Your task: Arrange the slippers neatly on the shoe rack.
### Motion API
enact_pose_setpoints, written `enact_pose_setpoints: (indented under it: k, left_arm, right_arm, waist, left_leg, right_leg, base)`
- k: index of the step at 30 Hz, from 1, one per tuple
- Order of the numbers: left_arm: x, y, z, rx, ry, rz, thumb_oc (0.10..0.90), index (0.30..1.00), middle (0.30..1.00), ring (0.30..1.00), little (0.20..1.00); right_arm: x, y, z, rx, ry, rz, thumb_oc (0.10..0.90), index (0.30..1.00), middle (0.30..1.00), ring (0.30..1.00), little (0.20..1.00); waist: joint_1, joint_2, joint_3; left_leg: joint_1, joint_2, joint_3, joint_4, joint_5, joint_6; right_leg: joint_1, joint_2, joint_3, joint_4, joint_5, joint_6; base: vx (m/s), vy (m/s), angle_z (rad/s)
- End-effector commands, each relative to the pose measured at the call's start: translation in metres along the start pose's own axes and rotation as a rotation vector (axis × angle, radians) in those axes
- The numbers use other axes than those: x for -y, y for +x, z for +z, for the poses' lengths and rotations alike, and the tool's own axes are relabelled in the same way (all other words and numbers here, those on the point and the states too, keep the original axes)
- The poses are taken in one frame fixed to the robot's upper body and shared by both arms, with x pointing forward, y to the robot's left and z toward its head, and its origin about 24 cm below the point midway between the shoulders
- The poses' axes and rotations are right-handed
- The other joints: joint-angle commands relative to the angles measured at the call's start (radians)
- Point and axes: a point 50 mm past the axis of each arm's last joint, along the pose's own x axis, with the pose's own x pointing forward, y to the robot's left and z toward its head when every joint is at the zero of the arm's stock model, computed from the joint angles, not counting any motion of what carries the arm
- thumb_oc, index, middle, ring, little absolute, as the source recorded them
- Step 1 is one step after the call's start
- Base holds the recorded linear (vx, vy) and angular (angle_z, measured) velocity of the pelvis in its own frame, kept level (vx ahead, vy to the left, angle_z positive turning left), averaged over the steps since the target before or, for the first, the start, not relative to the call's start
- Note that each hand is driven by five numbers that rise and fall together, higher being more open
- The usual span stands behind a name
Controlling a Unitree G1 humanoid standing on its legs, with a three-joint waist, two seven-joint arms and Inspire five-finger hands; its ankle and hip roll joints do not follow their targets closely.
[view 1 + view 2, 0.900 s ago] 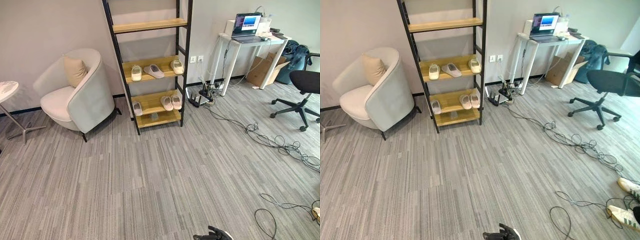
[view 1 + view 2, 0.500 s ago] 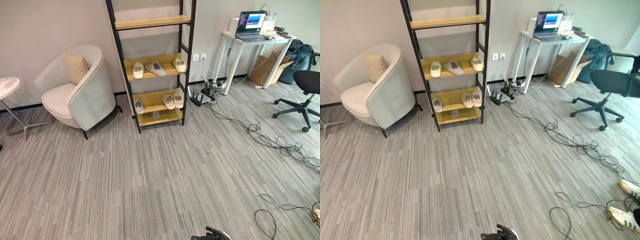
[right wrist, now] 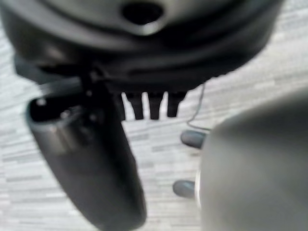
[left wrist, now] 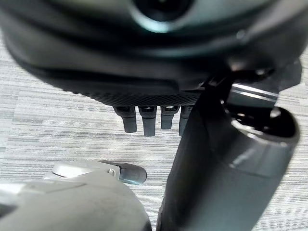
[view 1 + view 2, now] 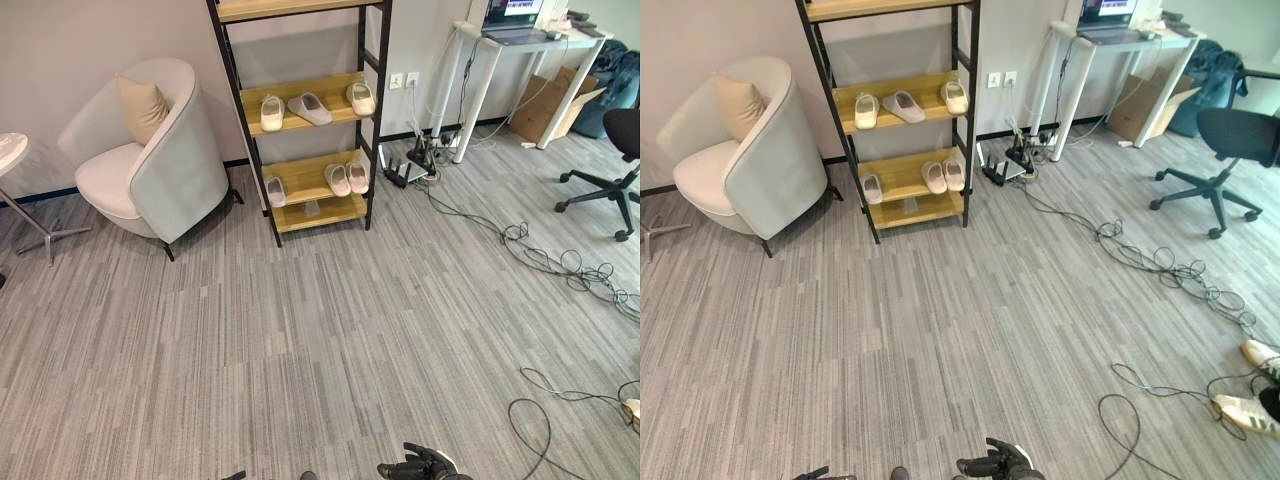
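The shoe rack (image 5: 300, 130) stands far ahead of me. Its slippers (image 5: 310, 108) sit across two shelves, one grey slipper (image 5: 309, 108) lying crooked (toe slanted). My right robot hand (image 5: 420, 466) and left robot hand (image 4: 149, 118) hang loose, holding nothing.

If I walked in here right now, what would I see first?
First you'd see the tall black shoe rack with wooden shelves against the far wall, with pale slippers on two shelves, one lying crooked. Next to it, on the robot's left, is a round white armchair with a beige cushion. A messy tangle of black cables runs over the grey floor on the right.
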Motion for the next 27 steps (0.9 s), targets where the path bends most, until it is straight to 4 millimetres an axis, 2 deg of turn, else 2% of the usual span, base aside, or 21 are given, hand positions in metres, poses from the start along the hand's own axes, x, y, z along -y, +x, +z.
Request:
enact_pose_setpoints:
  k: [1,2,4,5,6,7,8,10,12,13,15,16,17,18,19,20,21,22,23,24,27]
  left_arm:
    - [0.025,0.002,0.010,0.036,0.025,-0.055,0.800,0.900,0.900,0.900,0.900]
    - [0.025,0.002,0.010,0.036,0.025,-0.055,0.800,0.900,0.900,0.900,0.900]
    - [0.029,0.002,0.010,0.041,0.038,-0.074,0.800,0.900,0.900,0.900,0.900]
    - [0.025,0.001,0.000,0.007,0.046,-0.066,0.800,0.900,0.900,0.900,0.900]
    - [0.023,0.001,-0.006,-0.014,0.053,-0.060,0.800,0.900,0.900,0.900,0.900]
    - [0.018,0.000,-0.015,-0.051,0.061,-0.049,0.800,0.900,0.900,0.900,0.900]
    - [0.004,-0.003,-0.028,-0.108,0.072,-0.011,0.800,0.900,0.900,0.900,0.900]
    - [-0.007,-0.006,-0.038,-0.139,0.010,0.017,0.800,0.900,0.900,0.900,0.900]
    - [-0.013,-0.007,-0.043,-0.152,0.003,0.033,0.800,0.900,0.900,0.900,0.900]
    - [-0.022,-0.008,-0.042,-0.145,-0.009,0.050,0.800,0.900,0.900,0.900,0.900]
    - [-0.024,-0.008,-0.039,-0.133,-0.014,0.055,0.800,0.900,0.900,0.900,0.900]
    - [-0.023,-0.005,-0.027,-0.091,-0.010,0.052,0.800,0.900,0.900,0.900,0.900]
    - [-0.023,-0.005,-0.027,-0.091,-0.010,0.052,0.800,0.900,0.900,0.900,0.900]
    - [-0.017,-0.002,-0.009,-0.027,0.016,0.045,0.800,0.900,0.900,0.900,0.900]
    - [-0.017,-0.002,-0.009,-0.027,0.016,0.045,0.800,0.900,0.900,0.900,0.900]
    - [-0.012,-0.001,0.004,0.021,0.042,0.039,0.800,0.900,0.900,0.900,0.900]
    - [-0.007,0.000,0.022,0.090,0.047,0.031,0.800,0.900,0.900,0.900,0.900]
    - [-0.003,0.001,0.030,0.122,0.045,0.024,0.800,0.900,0.900,0.900,0.900]
    - [-0.003,0.001,0.030,0.122,0.044,0.023,0.800,0.900,0.900,0.900,0.900]
    - [0.001,0.001,0.036,0.148,0.047,0.011,0.800,0.900,0.900,0.900,0.900]
    - [0.007,0.001,0.044,0.178,0.094,-0.013,0.800,0.900,0.900,0.900,0.900]
  right_arm:
    - [0.018,-0.003,-0.011,-0.043,-0.051,-0.032,0.800,0.900,0.900,0.900,0.900]
    - [0.018,-0.003,-0.011,-0.043,-0.051,-0.032,0.800,0.900,0.900,0.900,0.900]
    - [0.022,-0.007,-0.028,-0.110,-0.086,-0.043,0.800,0.900,0.900,0.900,0.900]
    - [0.025,-0.008,-0.034,-0.137,-0.103,-0.046,0.800,0.900,0.900,0.900,0.900]
    - [0.025,-0.008,-0.034,-0.136,-0.097,-0.047,0.800,0.900,0.900,0.900,0.900]
    - [0.026,-0.008,-0.032,-0.132,-0.096,-0.050,0.800,0.900,0.900,0.900,0.900]
    - [0.026,-0.007,-0.030,-0.131,-0.091,-0.053,0.800,0.900,0.900,0.900,0.900]
    - [0.020,-0.007,-0.033,-0.142,-0.081,-0.034,0.800,0.900,0.900,0.900,0.900]
    - [0.017,-0.007,-0.035,-0.151,-0.077,-0.022,0.800,0.900,0.900,0.900,0.900]
    - [0.010,-0.007,-0.039,-0.165,-0.079,0.003,0.800,0.900,0.900,0.900,0.900]
    - [0.007,-0.007,-0.040,-0.167,-0.084,0.015,0.800,0.900,0.900,0.900,0.900]
    - [0.001,-0.005,-0.032,-0.144,-0.116,0.044,0.800,0.900,0.900,0.900,0.900]
    - [0.001,-0.005,-0.032,-0.144,-0.116,0.043,0.800,0.900,0.900,0.900,0.900]
    - [0.000,-0.002,-0.019,-0.104,-0.140,0.051,0.800,0.900,0.900,0.900,0.900]
    - [0.000,-0.002,-0.019,-0.104,-0.140,0.050,0.800,0.900,0.900,0.900,0.900]
    - [0.001,-0.001,-0.010,-0.073,-0.137,0.043,0.800,0.900,0.900,0.900,0.900]
    - [0.003,0.000,-0.002,-0.038,-0.129,0.035,0.800,0.900,0.900,0.900,0.900]
    - [0.003,0.000,-0.001,-0.031,-0.130,0.032,0.800,0.900,0.900,0.900,0.900]
    - [0.003,0.000,-0.001,-0.031,-0.131,0.032,0.800,0.900,0.900,0.900,0.900]
    - [0.002,0.000,-0.002,-0.027,-0.139,0.033,0.800,0.900,0.900,0.900,0.900]
    - [0.007,-0.001,-0.007,-0.041,-0.153,0.023,0.800,0.900,0.900,0.900,0.900]
  waist:
    - [-0.003,-0.010,0.068]
    - [-0.004,-0.009,0.066]
    - [0.002,-0.011,0.072]
    - [0.017,-0.012,0.067]
    - [0.027,-0.013,0.062]
    - [0.042,-0.013,0.056]
    - [0.085,-0.029,0.057]
    - [0.098,-0.046,0.031]
    - [0.103,-0.061,0.017]
    - [0.116,-0.099,0.003]
    - [0.126,-0.111,-0.006]
    - [0.131,-0.134,-0.018]
    - [0.133,-0.132,-0.020]
    - [0.122,-0.124,-0.004]
    - [0.124,-0.122,-0.006]
    - [0.109,-0.104,0.000]
    - [0.069,-0.045,0.024]
    - [0.049,-0.023,0.038]
    - [0.048,-0.022,0.038]
    - [0.028,-0.007,0.051]
    - [-0.016,0.004,0.061]
  left_leg:
    - [-0.092,0.113,0.062,0.346,-0.028,-0.033]
    - [-0.096,0.114,0.060,0.351,-0.029,-0.033]
    - [-0.152,0.120,0.117,0.368,-0.030,-0.025]
    - [-0.203,0.090,0.142,0.282,-0.063,0.000]
    - [-0.209,0.081,0.146,0.227,-0.055,0.007]
    - [-0.214,0.076,0.142,0.155,-0.027,0.012]
    - [-0.283,0.078,0.164,0.005,0.053,-0.003]
    - [-0.263,0.077,0.168,-0.019,0.081,0.012]
    - [-0.275,0.067,0.169,0.004,0.079,0.023]
    - [-0.303,0.052,0.171,0.080,0.049,0.045]
    - [-0.305,0.047,0.175,0.094,0.033,0.053]
    - [-0.275,0.026,0.187,0.095,-0.027,0.081]
    - [-0.277,0.029,0.188,0.094,-0.025,0.080]
    - [-0.242,0.015,0.190,0.094,-0.066,0.112]
    - [-0.244,0.018,0.191,0.093,-0.064,0.111]
    - [-0.204,0.012,0.185,0.086,-0.081,0.125]
    - [-0.095,0.016,0.148,0.049,-0.106,0.143]
    - [-0.047,0.015,0.131,0.032,-0.120,0.144]
    - [-0.048,0.017,0.131,0.031,-0.119,0.144]
    - [-0.009,0.012,0.112,0.021,-0.131,0.140]
    - [0.078,-0.008,0.070,-0.004,-0.175,0.123]
  right_leg:
    - [0.078,-0.036,-0.024,0.027,-0.129,0.074]
    - [0.076,-0.034,-0.024,0.027,-0.129,0.074]
    - [0.101,-0.033,-0.038,0.019,-0.142,0.067]
    - [0.129,-0.024,-0.037,0.002,-0.155,0.075]
    - [0.141,-0.017,-0.030,-0.003,-0.163,0.079]
    - [0.155,-0.005,-0.022,-0.006,-0.175,0.084]
    - [0.207,0.015,0.008,-0.006,-0.221,0.092]
    - [0.221,0.019,0.031,-0.006,-0.229,0.098]
    - [0.224,0.011,0.043,-0.006,-0.227,0.100]
    - [0.220,-0.016,0.057,0.036,-0.231,0.113]
    - [0.205,-0.025,0.061,0.071,-0.225,0.122]
    - [0.148,-0.055,0.050,0.208,-0.152,0.192]
    - [0.145,-0.053,0.052,0.208,-0.150,0.191]
    - [0.060,-0.100,0.030,0.403,0.000,0.271]
    - [0.058,-0.098,0.031,0.402,0.003,0.270]
    - [0.018,-0.117,0.014,0.488,0.085,0.287]
    - [-0.091,-0.123,-0.002,0.652,0.097,0.262]
    - [-0.138,-0.119,-0.015,0.669,0.057,0.243]
    - [-0.138,-0.117,-0.017,0.666,0.059,0.242]
    - [-0.177,-0.116,-0.034,0.645,0.018,0.228]
    - [-0.239,-0.107,-0.035,0.460,-0.047,0.192]
  base:
    - [0.11,-0.148,0.15]
    - [0.12,-0.104,0.29]
    - [0.21,-0.044,0.35]
    - [0.37,0.008,0.40]
    - [0.44,0.045,0.50]
    - [0.66,0.082,0.26]
    - [0.54,0.065,0.01]
    - [0.49,0.086,-0.50]
    - [0.43,0.112,-0.89]
    - [0.42,0.123,-0.66]
    - [0.39,0.155,-0.37]
    - [0.38,0.170,-0.28]
    - [0.43,0.246,-0.13]
    - [0.18,0.130,0.01]
    - [0.31,0.203,0.08]
    - [0.43,0.228,0.19]
    - [0.61,0.275,0.29]
    - [0.47,0.201,0.37]
    - [0.34,0.064,0.59]
    - [0.33,0.011,0.63]
    - [0.48,-0.075,0.52]
